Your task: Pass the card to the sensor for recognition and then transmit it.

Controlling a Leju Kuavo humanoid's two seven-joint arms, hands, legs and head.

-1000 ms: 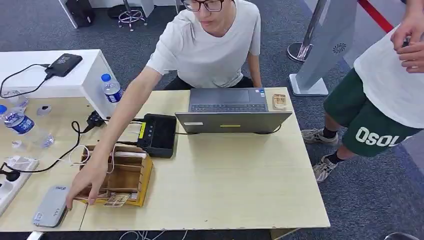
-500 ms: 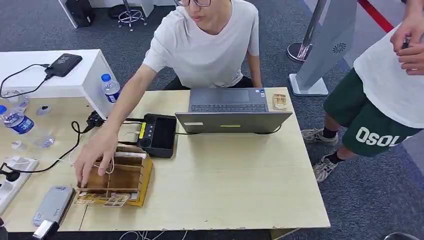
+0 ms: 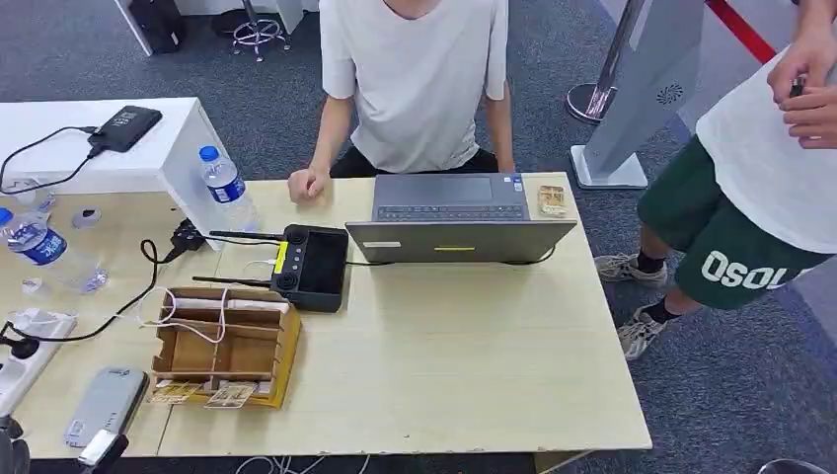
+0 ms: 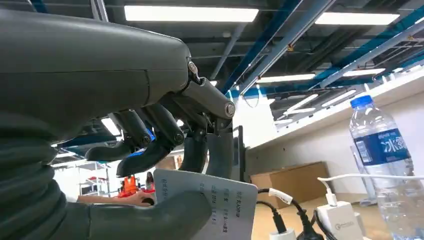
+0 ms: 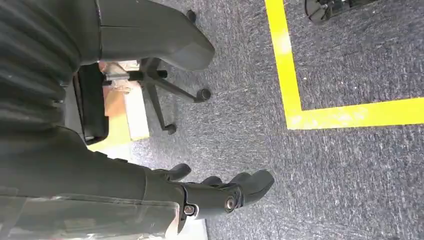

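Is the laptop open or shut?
Open: the laptop has its keyboard exposed toward the seated person, with the lid's back facing the head camera.

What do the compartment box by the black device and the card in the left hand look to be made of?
Compartment box: likely thin unfinished wood or stiff board, going by its matte tan slotted walls. Card held by the left hand: probably matte plastic or coated paper, since it looks flat, rigid, grey-white and printed.

We see a pale wood-grain table (image 3: 464, 365) with a smooth matt top. Near its left edge stands a plain wooden organizer (image 3: 229, 346), and beside that a black controller (image 3: 314, 267) with a glossy screen. At the far edge sits a laptop (image 3: 459, 225) with a matt grey lid. The bottle (image 4: 382, 165) is clear plastic with a shiny blue label. The left hand (image 4: 165, 140) is smooth dark plastic, holding a matt white card (image 4: 220, 207). Rough grey carpet (image 5: 350, 170) carries glossy yellow tape (image 5: 345, 114).
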